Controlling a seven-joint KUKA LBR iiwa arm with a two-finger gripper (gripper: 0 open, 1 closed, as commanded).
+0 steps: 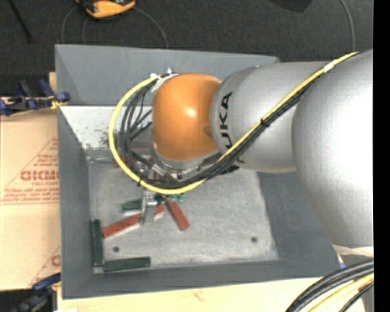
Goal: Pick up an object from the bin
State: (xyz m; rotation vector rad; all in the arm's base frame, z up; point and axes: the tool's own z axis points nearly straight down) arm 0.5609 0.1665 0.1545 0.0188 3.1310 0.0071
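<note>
My gripper (152, 208) reaches down from under the arm's wrist into the middle of the bin floor. It is right over the spot where several small sticks meet. A red-brown stick (120, 227) runs from it down to the left. A second red-brown stick (178, 218) slants away to its right. A small green piece (131, 206) lies just left of it. Whether any of these is held is hidden by the gripper body.
A dark green bar (96, 242) lies upright along the bin's left wall, and another dark green bar (127, 263) lies flat along the front wall; together they form a corner. The arm covers the back and right of the bin.
</note>
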